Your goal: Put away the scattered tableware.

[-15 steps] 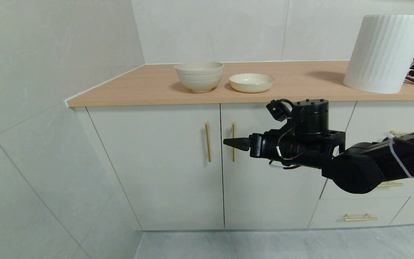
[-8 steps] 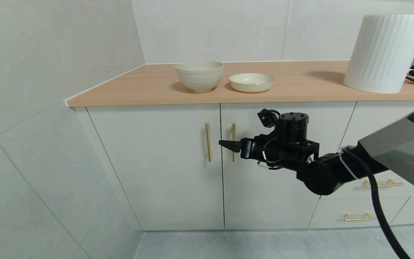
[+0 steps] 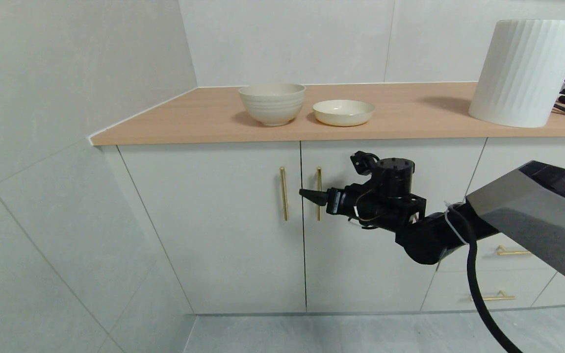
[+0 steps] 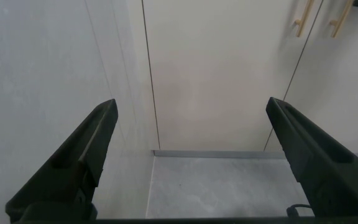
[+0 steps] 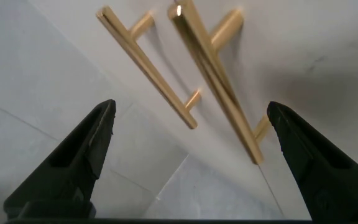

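The task seems to be at its very beginning. Both pieces of tableware stand on the light wooden countertop (image 3: 410, 105), toward its left end. They are the deep cream ribbed ceramic bowl (image 3: 271, 103) and, just beside it, the shallow cream ceramic dish (image 3: 343, 112). Neither is held and neither is put away. Below the countertop the two pale cabinet doors (image 3: 214, 220) are closed, so the place where the tableware probably must go is not yet open. By this judgement nearly everything is left: to open a door, to lift the bowl and the dish from the countertop, to set them inside, and to close the door.

The right claw (image 3: 310, 195) hangs below the front edge of the countertop, before the seam between the doors. It is at the height of the thin brass bar handle of the right door (image 3: 319, 186) and its twin on the left door (image 3: 284, 193). Its fingers are spread wide and grasp nothing. In the right wrist view both handles lie between the fingers, near, but whether one is touched cannot be told. The step in hand seems to be taking a handle. The bowl and the dish are above this claw, on top of the countertop, well apart from it. The dish is the nearer one.

The left claw (image 4: 190, 109) is also released and empty. It is low under the countertop and faces the foot of the cabinet and the grey floor (image 4: 216, 193).
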Robot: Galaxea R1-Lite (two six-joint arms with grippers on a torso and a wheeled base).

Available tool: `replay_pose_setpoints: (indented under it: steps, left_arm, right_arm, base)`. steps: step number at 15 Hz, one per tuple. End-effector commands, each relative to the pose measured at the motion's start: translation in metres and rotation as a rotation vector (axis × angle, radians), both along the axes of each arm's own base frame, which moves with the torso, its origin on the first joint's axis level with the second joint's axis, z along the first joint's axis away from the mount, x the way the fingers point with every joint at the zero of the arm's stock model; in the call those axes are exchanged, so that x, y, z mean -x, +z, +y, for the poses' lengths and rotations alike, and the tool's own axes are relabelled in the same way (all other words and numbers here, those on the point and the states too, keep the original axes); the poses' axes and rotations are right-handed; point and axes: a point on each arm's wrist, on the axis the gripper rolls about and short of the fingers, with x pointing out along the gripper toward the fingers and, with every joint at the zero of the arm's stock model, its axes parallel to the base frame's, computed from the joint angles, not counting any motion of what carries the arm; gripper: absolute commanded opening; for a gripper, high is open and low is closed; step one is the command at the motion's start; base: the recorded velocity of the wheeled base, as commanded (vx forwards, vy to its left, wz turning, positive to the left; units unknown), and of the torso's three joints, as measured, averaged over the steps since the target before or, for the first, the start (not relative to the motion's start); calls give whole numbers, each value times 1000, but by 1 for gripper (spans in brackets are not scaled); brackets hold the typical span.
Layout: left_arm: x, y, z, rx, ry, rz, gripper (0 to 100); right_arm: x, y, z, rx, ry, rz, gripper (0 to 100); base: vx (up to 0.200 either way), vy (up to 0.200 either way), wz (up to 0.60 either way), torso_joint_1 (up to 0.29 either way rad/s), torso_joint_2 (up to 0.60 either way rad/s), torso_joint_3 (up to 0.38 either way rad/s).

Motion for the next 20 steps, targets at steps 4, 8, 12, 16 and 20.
replay_pose_setpoints:
  steps: [4, 8, 12, 16, 20]
  left_arm:
    - [0, 0, 0, 1, 0, 1, 100]
    - [0, 0, 0, 1, 0, 1, 100]
    - [0, 0, 0, 1, 0, 1, 100]
    - [0, 0, 0, 1, 0, 1, 100]
    - [0, 0, 0, 1, 0, 1, 100]
  right_arm:
    - [-2, -14, 12, 5, 20, 13, 100]
    - [2, -8, 12, -26, 27, 39, 100]
    - [18, 2, 5, -54, 128, 85, 100]
    - [30, 9, -1, -57, 162, 104, 100]
    - [42, 7, 0, -69, 218, 83, 100]
  base:
    - [0, 0, 0, 0, 0, 0]
    - [0, 0, 0, 0, 0, 0]
    - [0, 0, 0, 0, 0, 0]
    - [0, 0, 0, 0, 0, 0]
    - [0, 0, 0, 0, 0, 0]
